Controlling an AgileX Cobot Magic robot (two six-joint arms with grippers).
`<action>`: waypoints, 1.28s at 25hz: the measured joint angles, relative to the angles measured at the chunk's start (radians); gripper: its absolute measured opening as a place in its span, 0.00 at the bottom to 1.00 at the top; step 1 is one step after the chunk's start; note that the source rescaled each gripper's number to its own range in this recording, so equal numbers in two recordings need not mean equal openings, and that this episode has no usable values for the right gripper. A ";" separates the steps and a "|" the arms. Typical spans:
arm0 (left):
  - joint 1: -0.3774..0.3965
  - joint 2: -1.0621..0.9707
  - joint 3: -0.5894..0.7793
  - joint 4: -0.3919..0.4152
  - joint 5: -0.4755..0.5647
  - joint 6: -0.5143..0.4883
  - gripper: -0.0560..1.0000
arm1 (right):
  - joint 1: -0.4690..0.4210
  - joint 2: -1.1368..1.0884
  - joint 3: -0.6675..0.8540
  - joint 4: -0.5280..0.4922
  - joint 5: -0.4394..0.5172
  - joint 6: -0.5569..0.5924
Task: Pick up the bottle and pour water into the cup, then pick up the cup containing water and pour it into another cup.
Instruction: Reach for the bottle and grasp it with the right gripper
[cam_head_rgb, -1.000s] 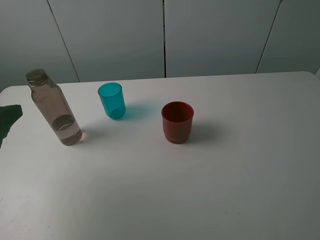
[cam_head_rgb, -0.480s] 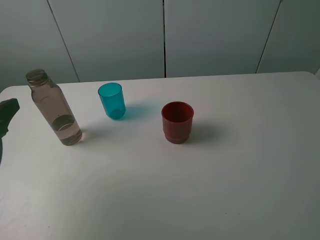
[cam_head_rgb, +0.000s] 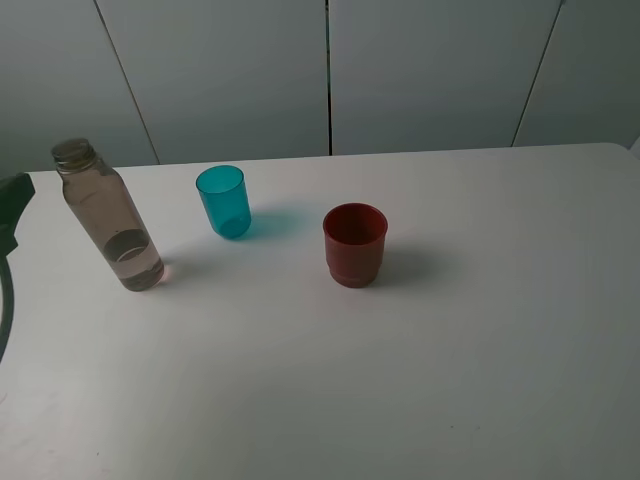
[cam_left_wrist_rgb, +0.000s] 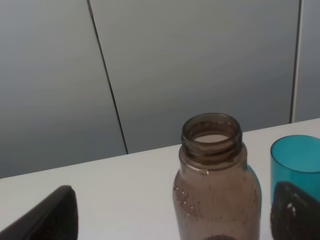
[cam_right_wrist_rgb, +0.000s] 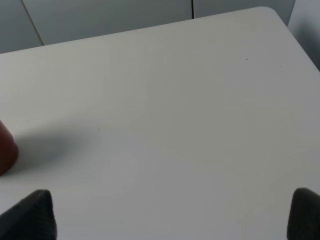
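Left gripper (cam_left_wrist_rgb: 175, 212) spread wide and empty. On my wrist camera one dark finger (cam_left_wrist_rgb: 52, 217) shows at one side and its partner at the other, with the bottle (cam_left_wrist_rgb: 216, 180) framed between them but farther out, untouched. From the high camera the same gripper sits at the left edge of the table (cam_head_rgb: 450, 380), and the bottle is near on its right with bare tabletop between us. Bottle upright, long axis vertical, neck open with no cap, what looks like a shallow level of water low in the body. Beyond it and farther right stands the teal cup (cam_head_rgb: 223, 200), also upright, mouth open. The red cup (cam_head_rgb: 354, 243) is well apart toward the middle. Right gripper (cam_right_wrist_rgb: 167, 215) is likewise spread and empty over bare table, with only a sliver of red cup at the edge of its view, and it does not show in the high camera. My judgement: the left arm is plainly the nearer one, and the bottle lies straight ahead along my line of reach, so a level approach should put a finger either side of the body. It is tall and slim, so a nudge from one finger first could tip it.
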 joint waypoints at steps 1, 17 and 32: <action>0.000 0.028 0.000 -0.002 -0.026 0.000 0.93 | 0.000 0.000 0.000 0.000 0.000 0.000; 0.000 0.465 0.000 -0.002 -0.433 -0.021 0.93 | 0.000 0.000 0.000 0.000 0.000 0.000; 0.000 0.712 -0.088 0.057 -0.609 -0.037 0.93 | 0.000 0.000 0.000 0.000 0.000 0.000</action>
